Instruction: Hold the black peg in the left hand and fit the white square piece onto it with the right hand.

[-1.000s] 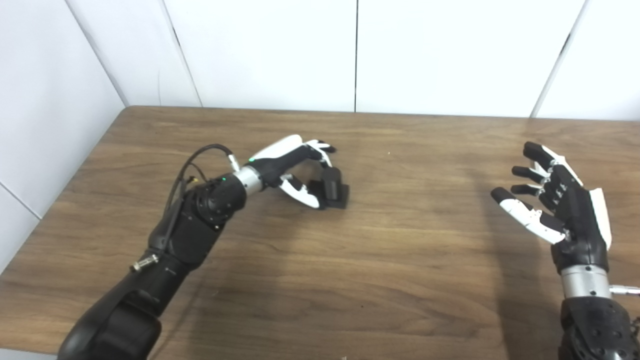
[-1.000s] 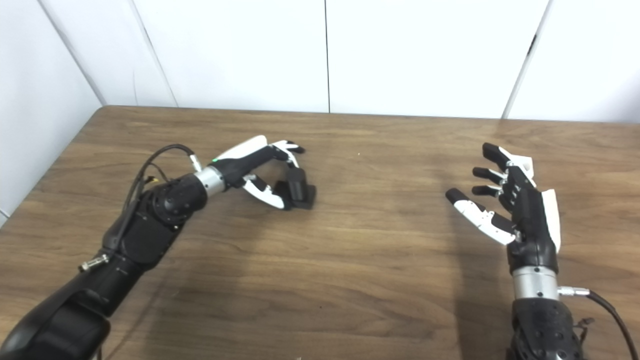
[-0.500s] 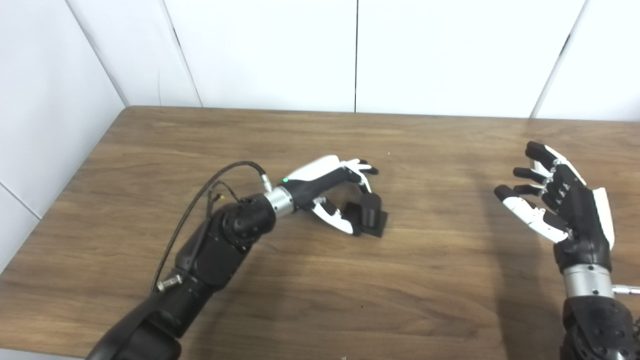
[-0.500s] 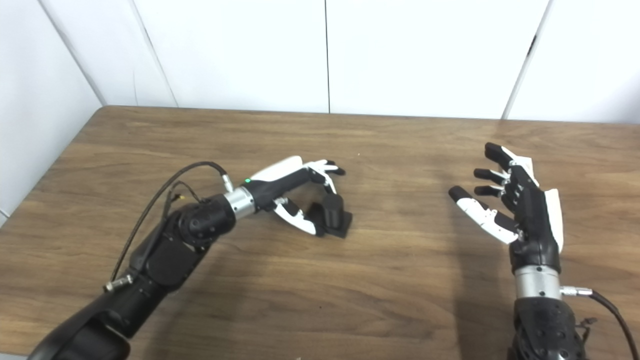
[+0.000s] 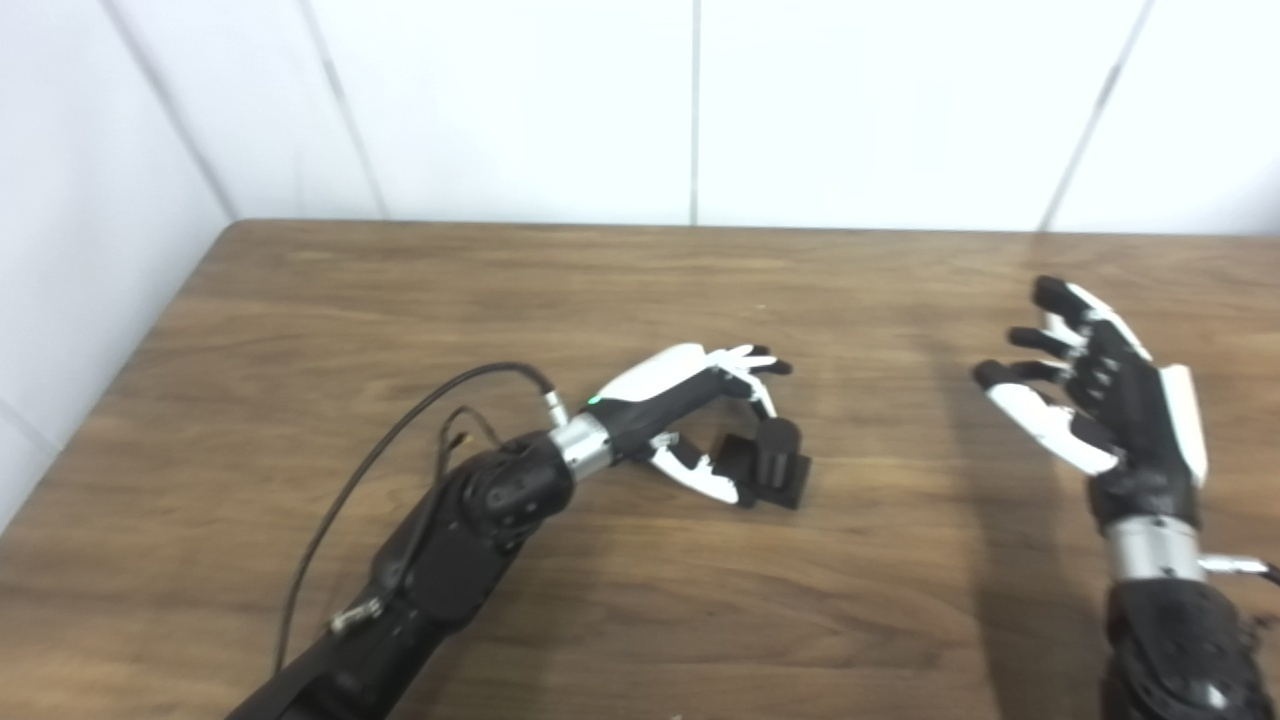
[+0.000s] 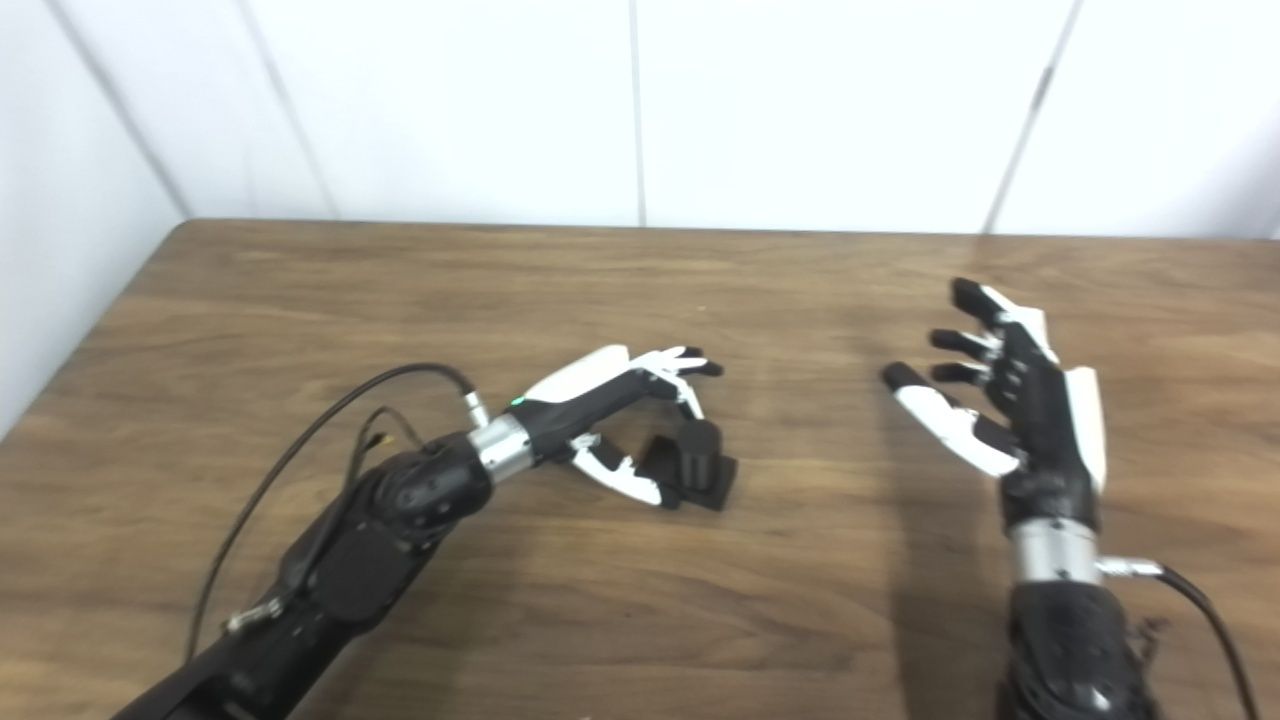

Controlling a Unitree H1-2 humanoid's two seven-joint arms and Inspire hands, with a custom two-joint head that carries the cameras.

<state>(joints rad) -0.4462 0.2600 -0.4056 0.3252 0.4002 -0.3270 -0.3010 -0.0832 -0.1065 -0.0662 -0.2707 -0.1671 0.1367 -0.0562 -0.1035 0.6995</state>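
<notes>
My left hand [image 5: 690, 400] is curled around the black peg [image 5: 775, 462], thumb and fingertips touching it, its base down on the table [image 5: 600, 620]. My right hand [image 5: 1100, 400] is well off to the right, fingers spread wide, holding nothing, palm facing the peg.

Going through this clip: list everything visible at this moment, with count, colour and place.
black peg: one, black, upright post on a flat square base, table centre, between the left hand's fingers and thumb.
table: one, brown wood grain, fills the lower view.
wall panels: white, behind the table.
White square piece: one, on the table behind the right hand, partly hidden.
cable: one, black, looping off the left arm.
left hand: one, black and white, closed around the peg.
right hand: one, black and white, at the right, fingers spread, empty.
</notes>
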